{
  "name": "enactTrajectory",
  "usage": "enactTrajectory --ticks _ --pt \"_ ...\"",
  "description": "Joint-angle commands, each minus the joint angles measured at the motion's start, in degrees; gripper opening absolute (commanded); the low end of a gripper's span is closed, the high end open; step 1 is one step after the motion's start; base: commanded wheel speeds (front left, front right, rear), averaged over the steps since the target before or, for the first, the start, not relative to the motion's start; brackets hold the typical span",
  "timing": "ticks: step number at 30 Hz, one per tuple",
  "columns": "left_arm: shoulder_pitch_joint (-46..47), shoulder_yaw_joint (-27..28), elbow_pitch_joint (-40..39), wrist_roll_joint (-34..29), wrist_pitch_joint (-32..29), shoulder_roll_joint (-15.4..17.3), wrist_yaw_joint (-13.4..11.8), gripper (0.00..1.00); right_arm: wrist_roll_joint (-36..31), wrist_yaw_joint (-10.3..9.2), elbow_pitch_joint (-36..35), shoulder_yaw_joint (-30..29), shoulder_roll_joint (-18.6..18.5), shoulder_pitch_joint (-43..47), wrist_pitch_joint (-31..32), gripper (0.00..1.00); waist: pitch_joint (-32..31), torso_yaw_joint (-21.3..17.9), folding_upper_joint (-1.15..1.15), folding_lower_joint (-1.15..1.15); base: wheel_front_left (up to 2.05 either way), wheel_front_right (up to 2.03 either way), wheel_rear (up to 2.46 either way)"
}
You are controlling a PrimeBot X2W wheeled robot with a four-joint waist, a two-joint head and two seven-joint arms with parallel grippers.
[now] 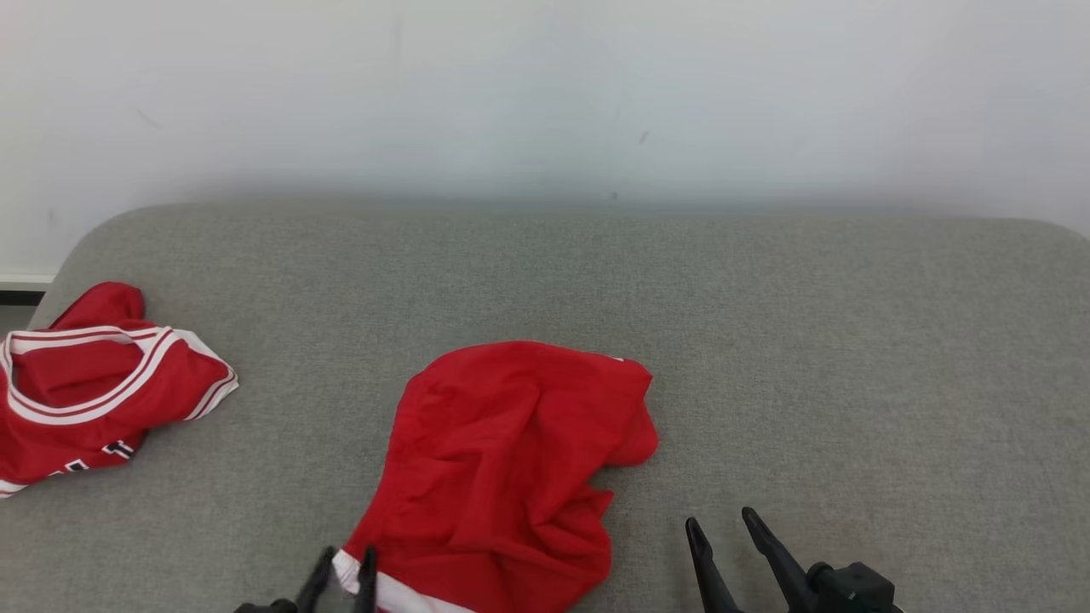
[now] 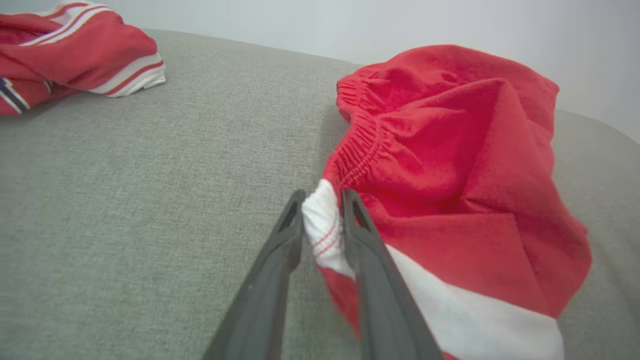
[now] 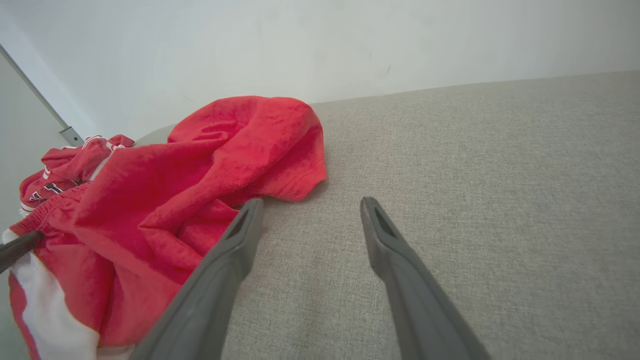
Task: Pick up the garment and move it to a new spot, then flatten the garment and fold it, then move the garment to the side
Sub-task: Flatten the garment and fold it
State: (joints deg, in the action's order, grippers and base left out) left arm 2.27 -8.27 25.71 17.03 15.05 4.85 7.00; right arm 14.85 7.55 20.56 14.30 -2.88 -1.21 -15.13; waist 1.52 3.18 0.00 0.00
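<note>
I've got the left gripper (image 2: 322, 197) opening around the white hem of the shorts (image 1: 511, 460), which are crumpled front-centre on the sofa (image 1: 851, 340). Right gripper (image 1: 724, 524) has fingers apart, just right of them. Jersey (image 1: 94, 383) is far left.

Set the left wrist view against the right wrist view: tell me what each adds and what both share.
Left wrist view: the left gripper half open around the white hem corner of the crumpled red shorts, with thin red stripes showing between the fingers.
Right wrist view: the right gripper open over the grey fabric cushion, holding nothing.
Both: the shorts, the red jersey with white stripes lying apart from them, the cushion and the pale wall.
</note>
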Motion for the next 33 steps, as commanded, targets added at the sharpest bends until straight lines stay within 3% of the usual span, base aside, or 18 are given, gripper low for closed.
enactTrajectory --ticks 1,15,26,31,33 --pt "-1.0 0.6 -0.6 -0.5 0.1 -0.4 0.0 1.00 0.4 -0.13 0.3 0.4 0.0 -0.7 -0.1 1.00 -0.4 0.5 0.00 0.00 0.00 0.00 0.00" --pt "-4.9 4.9 -7.0 -5.3 0.1 -1.8 0.5 1.00 0.6 -0.13 10.3 4.1 0.0 -7.9 -0.1 1.00 -0.1 3.9 0.00 0.00 0.00 0.00 0.00" --pt "-2.9 3.5 -7.0 -4.6 0.1 -2.0 0.5 1.00 0.9 -0.13 24.8 8.6 0.0 -16.7 -0.1 1.00 2.0 8.6 0.00 0.00 0.00 0.00 0.00" --pt "-2.1 2.7 -7.0 -3.8 0.1 -2.0 0.4 1.00 1.8 -0.13 28.3 8.9 0.0 -19.1 -0.1 1.00 2.9 9.9 0.00 0.00 0.00 0.00 0.00" --pt "-1.9 2.5 -7.1 -3.5 0.1 -2.0 0.4 1.00 2.4 -0.13 29.6 8.9 0.0 -19.9 -0.1 0.38 3.2 10.3 0.00 0.00 0.00 0.00 0.00"
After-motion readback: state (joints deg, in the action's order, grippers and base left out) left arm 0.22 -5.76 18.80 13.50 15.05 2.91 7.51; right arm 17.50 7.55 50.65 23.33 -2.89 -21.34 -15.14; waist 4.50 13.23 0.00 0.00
